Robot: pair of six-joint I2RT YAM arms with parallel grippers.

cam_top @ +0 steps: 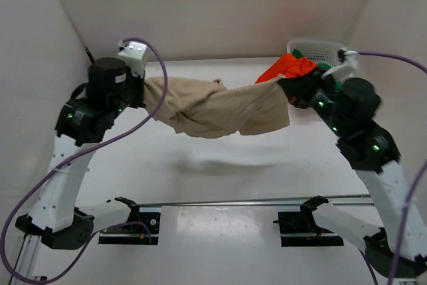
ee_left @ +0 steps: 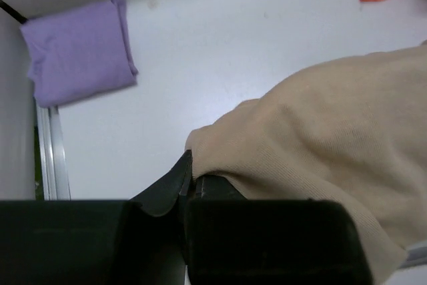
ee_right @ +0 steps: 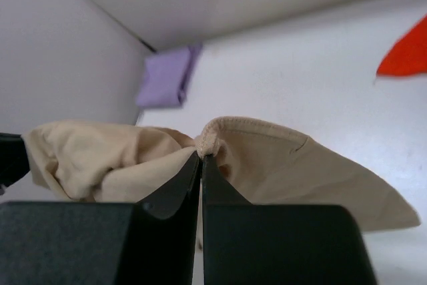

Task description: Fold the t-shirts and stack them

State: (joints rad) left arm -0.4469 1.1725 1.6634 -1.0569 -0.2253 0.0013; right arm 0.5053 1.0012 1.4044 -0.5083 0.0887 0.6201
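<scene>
Left tool (ee_left: 186, 173) clamped on beige t-shirt (cam_top: 213, 108) edge, right tool (ee_right: 201, 159) pinching its other end, cloth slung between

Four t-shirts are in view: one beige t-shirt (cam_top: 213, 108) hanging just left of the white mesh basket (cam_top: 319, 49), one orange-red t-shirt (cam_top: 288, 67) at the basket's front-left rim, one green t-shirt (cam_top: 296, 53) seen only as scraps at that rim, and one folded lavender t-shirt (ee_left: 79, 50) well away from the basket by the opposite side wall. There is one basket and one table (cam_top: 220, 185). There are two arms, the left arm (cam_top: 67, 165) and the right arm (cam_top: 387, 178), and each carries one gripper, the left gripper (ee_left: 187, 177) well left of the basket and the right gripper (ee_right: 201, 157) just beside it; there are also two purple cables, the left cable (cam_top: 164, 68) and the right cable (cam_top: 390, 55).
</scene>
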